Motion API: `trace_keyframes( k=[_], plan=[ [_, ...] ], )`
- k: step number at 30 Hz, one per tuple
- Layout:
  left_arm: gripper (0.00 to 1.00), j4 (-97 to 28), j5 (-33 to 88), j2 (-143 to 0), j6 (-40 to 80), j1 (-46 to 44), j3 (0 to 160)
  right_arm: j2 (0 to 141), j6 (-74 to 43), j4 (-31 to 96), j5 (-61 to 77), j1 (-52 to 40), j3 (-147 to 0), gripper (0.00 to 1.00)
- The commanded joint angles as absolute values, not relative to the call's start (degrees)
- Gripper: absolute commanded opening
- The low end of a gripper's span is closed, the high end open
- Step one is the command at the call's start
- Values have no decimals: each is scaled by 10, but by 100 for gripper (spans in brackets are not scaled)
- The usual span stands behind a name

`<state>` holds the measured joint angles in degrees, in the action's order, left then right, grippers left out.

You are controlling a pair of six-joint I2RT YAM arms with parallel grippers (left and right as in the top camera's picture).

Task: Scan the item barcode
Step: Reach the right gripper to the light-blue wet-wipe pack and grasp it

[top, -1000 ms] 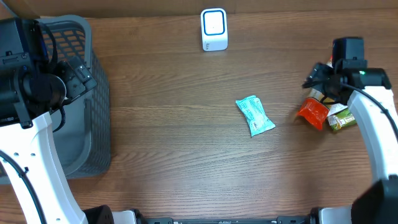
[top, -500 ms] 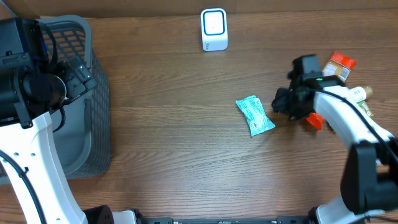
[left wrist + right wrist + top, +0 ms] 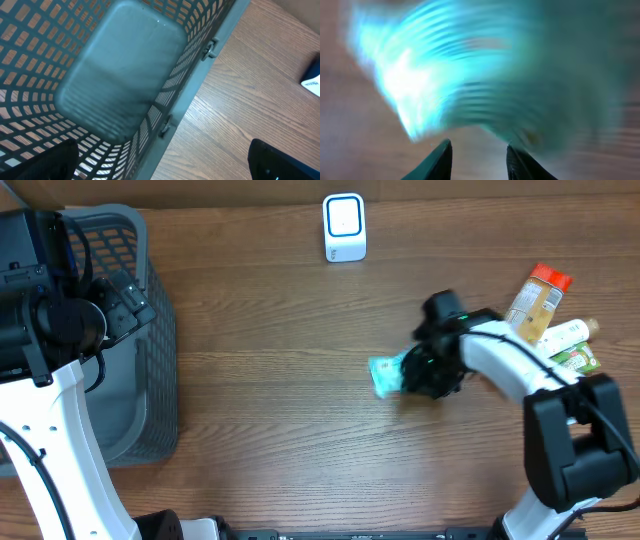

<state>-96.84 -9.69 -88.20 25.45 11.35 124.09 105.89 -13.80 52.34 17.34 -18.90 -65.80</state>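
Observation:
The item is a teal snack packet (image 3: pixel 385 375) lying near the table's middle. It fills the right wrist view as a blurred teal shape (image 3: pixel 470 75). My right gripper (image 3: pixel 418 370) is low over the packet's right end. Its fingers (image 3: pixel 480 145) stand a narrow gap apart with only table between them, and the packet lies just past the tips. The white barcode scanner (image 3: pixel 344 227) stands at the far edge, and its corner shows in the left wrist view (image 3: pixel 312 77). My left gripper (image 3: pixel 162 165) hangs wide open over the basket's edge, holding nothing.
A grey mesh basket (image 3: pixel 150 390) stands at the left, its rim (image 3: pixel 200 85) under my left gripper. At the right lie an orange-capped bottle (image 3: pixel 540 298), a white tube (image 3: pixel 562 335) and a green packet (image 3: pixel 578 361).
My right arm swung left from the pile at the right to the teal packet, its jaws narrowing. The packet shifted slightly left. The left arm has not moved.

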Motion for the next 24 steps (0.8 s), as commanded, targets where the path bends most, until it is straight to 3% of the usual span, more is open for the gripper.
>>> trace_keyframes(
  k=[1, 12, 19, 24],
  plan=[
    [100, -968, -105, -884, 248, 116, 1241, 1057, -124, 517, 196, -246, -658, 40],
    [100, -968, -105, -884, 248, 116, 1241, 1049, -137, 533, 192, -204, -695, 41],
    [100, -968, -105, -884, 248, 116, 1241, 1002, -116, 563, 260, -126, -703, 55],
    [100, -968, -105, -884, 248, 116, 1241, 992, -37, 567, 256, -75, -701, 70]
  ],
)
